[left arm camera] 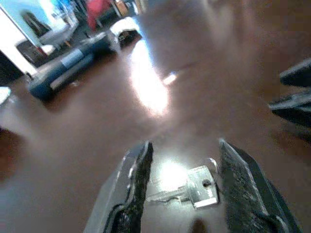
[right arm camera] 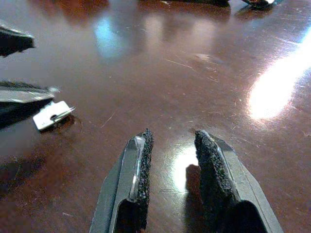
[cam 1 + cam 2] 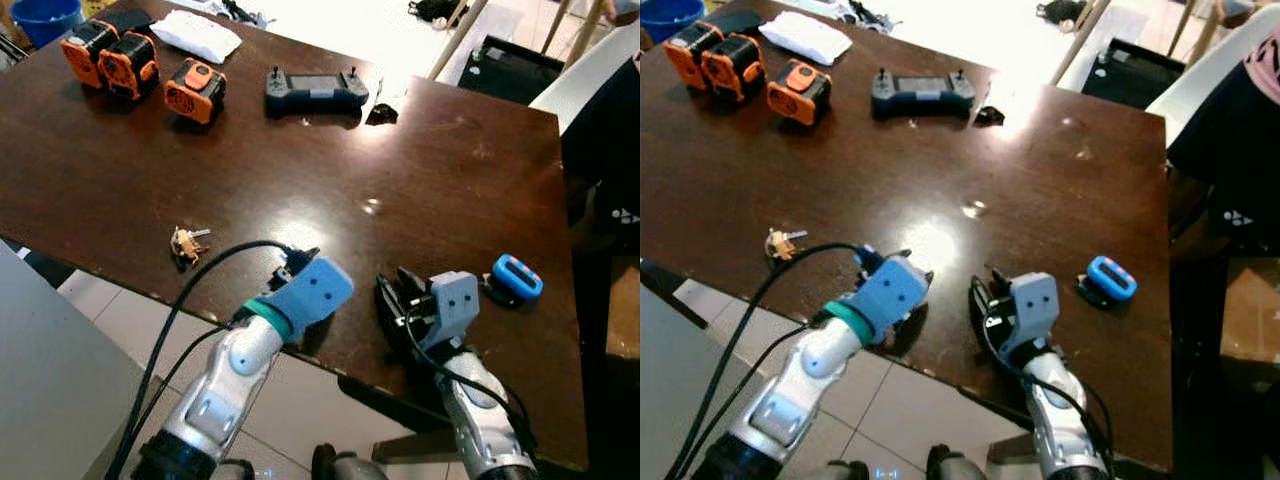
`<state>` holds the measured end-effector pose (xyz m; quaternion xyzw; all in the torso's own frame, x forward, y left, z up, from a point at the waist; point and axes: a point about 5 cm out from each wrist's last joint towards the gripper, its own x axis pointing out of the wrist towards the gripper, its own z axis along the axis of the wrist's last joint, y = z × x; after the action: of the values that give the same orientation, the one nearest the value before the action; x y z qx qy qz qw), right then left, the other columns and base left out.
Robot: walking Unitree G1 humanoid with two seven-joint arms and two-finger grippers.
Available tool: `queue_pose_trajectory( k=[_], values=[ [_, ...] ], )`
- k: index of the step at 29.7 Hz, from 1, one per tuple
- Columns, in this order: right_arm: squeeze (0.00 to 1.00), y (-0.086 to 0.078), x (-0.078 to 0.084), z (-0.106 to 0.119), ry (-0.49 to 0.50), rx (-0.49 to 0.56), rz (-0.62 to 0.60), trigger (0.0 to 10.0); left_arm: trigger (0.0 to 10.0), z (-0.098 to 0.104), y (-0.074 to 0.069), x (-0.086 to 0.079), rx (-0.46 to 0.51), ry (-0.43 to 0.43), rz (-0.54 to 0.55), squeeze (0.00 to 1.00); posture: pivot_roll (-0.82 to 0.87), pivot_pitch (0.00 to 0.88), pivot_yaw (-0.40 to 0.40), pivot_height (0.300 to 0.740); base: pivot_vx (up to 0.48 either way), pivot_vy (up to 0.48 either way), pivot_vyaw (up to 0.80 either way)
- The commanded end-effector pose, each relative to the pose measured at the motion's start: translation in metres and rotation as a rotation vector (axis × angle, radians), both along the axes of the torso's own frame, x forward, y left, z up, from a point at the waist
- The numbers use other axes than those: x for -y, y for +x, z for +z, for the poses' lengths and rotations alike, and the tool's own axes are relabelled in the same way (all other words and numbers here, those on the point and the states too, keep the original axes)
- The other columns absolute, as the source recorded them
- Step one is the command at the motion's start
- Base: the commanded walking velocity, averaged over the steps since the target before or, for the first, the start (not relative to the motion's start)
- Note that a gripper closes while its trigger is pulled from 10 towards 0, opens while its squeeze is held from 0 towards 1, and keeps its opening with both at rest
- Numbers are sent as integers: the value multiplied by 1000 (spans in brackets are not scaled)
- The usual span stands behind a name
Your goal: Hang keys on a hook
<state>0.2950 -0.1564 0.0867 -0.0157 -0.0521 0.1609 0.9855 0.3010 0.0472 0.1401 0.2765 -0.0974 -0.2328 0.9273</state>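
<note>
Left tool [image 1: 182,189], fingers apart, straddles a key [image 1: 192,190] near the table [image 3: 420,170] edge; right tool [image 2: 172,165] apart.

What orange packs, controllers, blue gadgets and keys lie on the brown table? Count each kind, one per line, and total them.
Orange packs: 3
Black controller: 1
Blue gadget: 1
Key bunch: 1
Loose key: 1
Total: 7

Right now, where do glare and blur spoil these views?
Left eye view: window glare whitens the dark table beside the handheld controller. Left wrist view: the background is smeared; a bright patch sits by the silver key between the open left gripper fingers. Right wrist view: sharp, glare at the edge.
</note>
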Motion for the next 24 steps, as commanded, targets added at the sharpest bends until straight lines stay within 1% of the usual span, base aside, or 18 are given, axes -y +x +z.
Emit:
queue_pose_trajectory(
  k=[1, 2, 4, 5, 6, 7, 10, 13, 14, 15, 17, 18, 19, 20, 21, 22, 23, 24],
  values=[
    [0, -11, 4, -24, -15, -115, -10, 10000, 10000, -9, -2, 6, -34, 45, -15, 1000, -50, 184, -13, 740, 0, 0, 0],
    [0, -11, 4, -24, -15, -115, -10, 10000, 10000, -9, -2, 6, -34, 45, -15, 1000, -50, 184, -13, 740, 0, 0, 0],
    [0, -11, 4, -25, -16, -117, -11, 10000, 10000, -15, -3, 9, -93, 69, -39, 1000, -51, 189, -13, 740, 0, 0, 0],
    [0, -11, 4, -25, -16, -117, -11, 10000, 10000, -15, -3, 9, -93, 69, -39, 1000, -51, 189, -13, 740, 0, 0, 0],
    [0, -12, 4, -26, -17, -119, -11, 10000, 10000, -20, -4, 11, -134, 67, -56, 86, -50, 193, -13, 740, 0, 0, 0],
    [0, -11, 4, -26, -19, -121, -10, 10000, 10000, -24, -6, 14, -176, 52, -61, 0, -50, 196, -13, 740, 0, 0, 0],
    [0, -11, 4, -27, -20, -123, -9, 10000, 10000, -27, -6, 16, -201, 35, -46, 0, -48, 200, -15, 740, 0, 0, 0],
    [0, -11, 4, -27, -20, -123, -9, 10000, 10000, -28, -4, 16, -195, 35, -32, 0, -48, 200, -15, 740, 0, 0, 0],
    [0, -10, 3, -26, -20, -122, -5, 10000, 10000, -31, 3, 14, -179, 44, 52, 0, -47, 202, -17, 740, 0, 0, 0],
    [0, -10, 3, -26, -20, -122, -5, 10000, 10000, -31, 3, 14, -179, 44, 52, 0, -47, 202, -17, 740, 0, 0, 0],
    [0, -10, 2, -26, -20, -121, -2, 10000, 8471, -32, 8, 11, -170, 55, 105, 0, -48, 202, -17, 740, 0, 0, 0],
    [0, -10, 2, -26, -20, -120, -2, 10000, 6863, -32, 10, 8, -168, 58, 126, 0, -49, 202, -16, 740, 0, 0, 0],
    [0, -10, 2, -26, -20, -120, -2, 10000, 6863, -32, 10, 8, -168, 58, 126, 0, -49, 202, -16, 740, 0, 0, 0],
    [0, -10, 2, -26, -19, -120, -3, 10000, 4314, -31, 12, 5, -157, 73, 141, 0, -49, 202, -16, 740, 0, 0, 0],
    [0, -10, 2, -26, -19, -120, -3, 10000, 4314, -31, 12, 5, -157, 73, 141, 0, -49, 202, -16, 740, 0, 0, 0],
    [0, -10, 2, -26, -18, -120, -4, 10000, 4078, -31, 13, 2, -147, 84, 155, 0, -47, 202, -14, 740, 0, 0, 0],
    [0, -10, 2, -26, -18, -120, -5, 10000, 3294, -32, 13, -1, -146, 98, 161, 0, -47, 202, -14, 740, 0, 0, 0],
    [0, -10, 2, -26, -17, -121, -6, 10000, 1765, -33, 13, -3, -144, 110, 166, 0, -47, 202, -14, 740, 0, 0, 0]
  ],
)
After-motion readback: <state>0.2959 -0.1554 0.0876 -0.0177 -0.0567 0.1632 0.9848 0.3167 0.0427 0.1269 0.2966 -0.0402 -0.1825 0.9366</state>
